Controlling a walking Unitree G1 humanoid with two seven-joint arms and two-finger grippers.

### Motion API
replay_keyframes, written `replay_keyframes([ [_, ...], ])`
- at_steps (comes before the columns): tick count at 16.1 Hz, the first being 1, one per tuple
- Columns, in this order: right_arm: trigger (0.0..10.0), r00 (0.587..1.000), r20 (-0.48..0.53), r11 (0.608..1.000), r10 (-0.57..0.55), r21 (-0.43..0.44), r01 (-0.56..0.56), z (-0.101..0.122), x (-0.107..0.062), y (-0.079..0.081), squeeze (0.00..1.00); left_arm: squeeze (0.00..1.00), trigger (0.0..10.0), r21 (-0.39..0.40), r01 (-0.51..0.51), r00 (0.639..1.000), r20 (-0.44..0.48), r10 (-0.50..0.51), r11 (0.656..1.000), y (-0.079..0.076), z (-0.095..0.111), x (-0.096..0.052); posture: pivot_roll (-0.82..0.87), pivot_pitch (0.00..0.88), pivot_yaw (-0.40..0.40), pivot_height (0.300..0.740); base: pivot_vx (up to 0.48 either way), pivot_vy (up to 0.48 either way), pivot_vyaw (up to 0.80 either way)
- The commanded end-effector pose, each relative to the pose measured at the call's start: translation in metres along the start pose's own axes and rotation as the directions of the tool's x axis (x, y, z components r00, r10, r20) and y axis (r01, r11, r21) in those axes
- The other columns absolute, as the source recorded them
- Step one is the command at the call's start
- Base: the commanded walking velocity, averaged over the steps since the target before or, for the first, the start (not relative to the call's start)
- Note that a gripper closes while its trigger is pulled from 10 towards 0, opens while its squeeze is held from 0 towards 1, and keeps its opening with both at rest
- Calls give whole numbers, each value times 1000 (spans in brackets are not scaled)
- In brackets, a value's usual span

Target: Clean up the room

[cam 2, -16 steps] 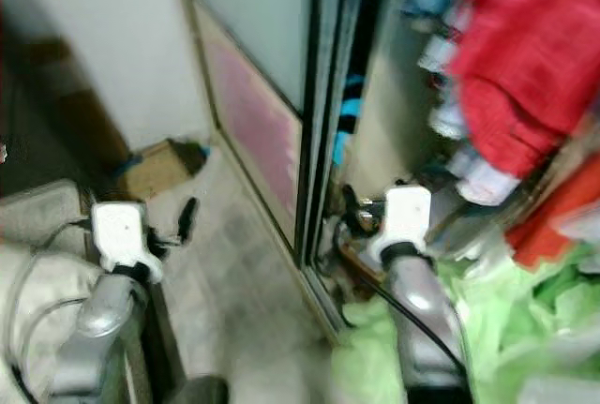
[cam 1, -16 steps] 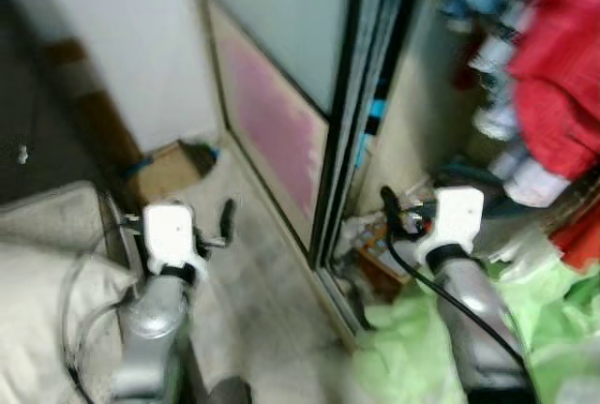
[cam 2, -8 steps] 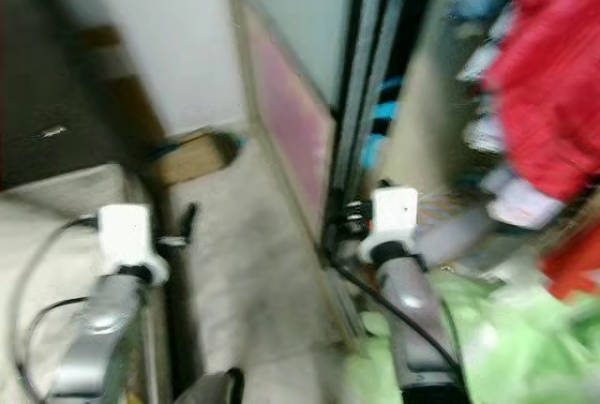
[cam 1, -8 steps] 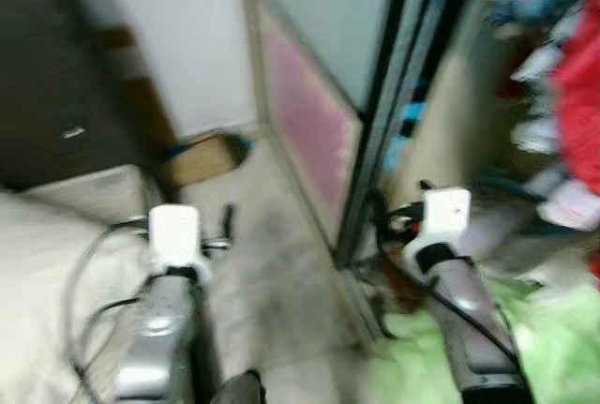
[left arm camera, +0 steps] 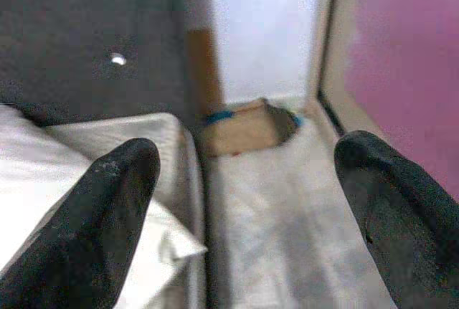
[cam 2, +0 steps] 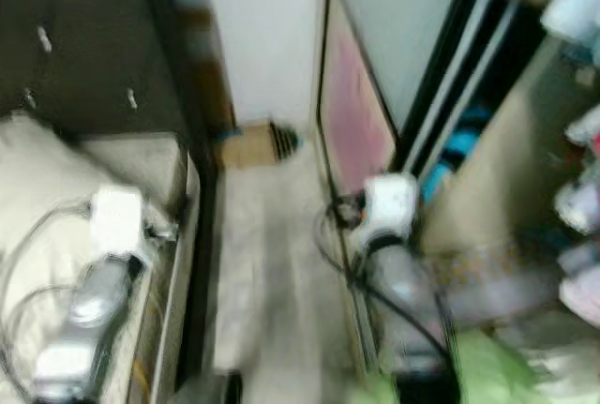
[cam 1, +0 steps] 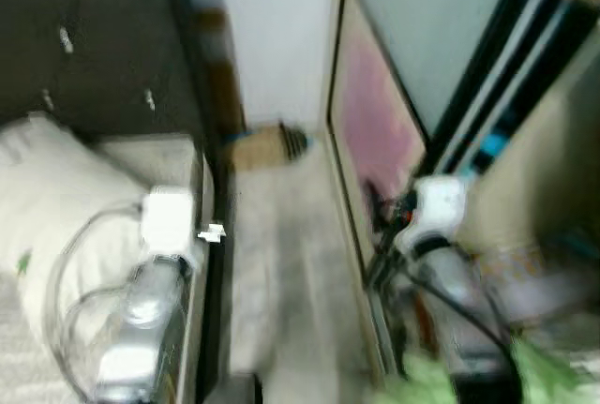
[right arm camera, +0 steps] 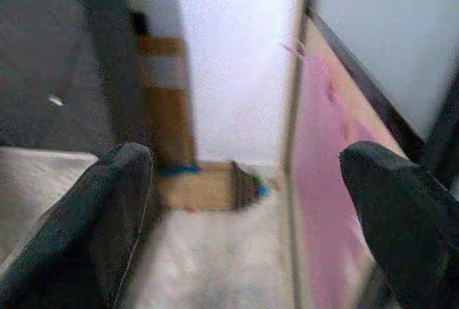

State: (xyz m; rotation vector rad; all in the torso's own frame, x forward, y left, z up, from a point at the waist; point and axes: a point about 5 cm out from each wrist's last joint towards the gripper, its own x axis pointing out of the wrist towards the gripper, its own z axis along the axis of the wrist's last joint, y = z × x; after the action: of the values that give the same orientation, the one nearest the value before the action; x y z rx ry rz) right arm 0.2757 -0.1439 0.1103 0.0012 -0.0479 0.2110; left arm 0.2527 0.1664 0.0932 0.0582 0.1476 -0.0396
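Note:
Everything is blurred by motion. My left gripper is open and empty, held over the edge of a white bed and pointing down a narrow strip of floor. My right gripper is open and empty too, held beside the sliding wardrobe door with its pink lower panel. A small flat cardboard box with blue tape lies on the floor at the far end, against the white wall. A bit of green cloth lies at the bottom right.
A dark headboard with small buttons stands behind the bed on the left. The black door frame and the open wardrobe with blurred items are on the right. The floor strip between bed and door is narrow.
The whole picture has swung left, so the camera has turned: the red clothes have left the frame and the bed and dark headboard have come in. Both arms have shifted a little.

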Motion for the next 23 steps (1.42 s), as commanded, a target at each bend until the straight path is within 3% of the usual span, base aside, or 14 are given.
replay_keyframes([
  [1,10000,999,-18,999,-32,-5,32,-4,-4,-9,0,0,10000,-8,18,1000,19,-18,1000,-7,3,-1,31,36,-11,740,0,0,800],
  [3,10000,1000,-15,1000,-11,-7,11,-4,-5,-6,0,0,10000,-64,-19,999,31,21,998,-5,2,-1,29,38,-15,740,0,0,797],
  [13,10000,999,-10,999,33,-23,-33,-1,-1,-4,0,0,10000,-43,-68,997,23,69,997,5,1,0,29,59,-24,740,0,0,782],
  [18,10000,1000,-13,999,16,-29,-17,-2,-4,-9,0,0,10000,-39,-12,1000,21,13,999,-8,-3,-3,22,72,-21,740,0,0,775],
  [23,10000,1000,-3,999,25,-29,-25,0,-3,-5,0,0,10000,12,-47,999,5,47,999,-6,-3,0,19,75,-14,740,0,0,776],
])
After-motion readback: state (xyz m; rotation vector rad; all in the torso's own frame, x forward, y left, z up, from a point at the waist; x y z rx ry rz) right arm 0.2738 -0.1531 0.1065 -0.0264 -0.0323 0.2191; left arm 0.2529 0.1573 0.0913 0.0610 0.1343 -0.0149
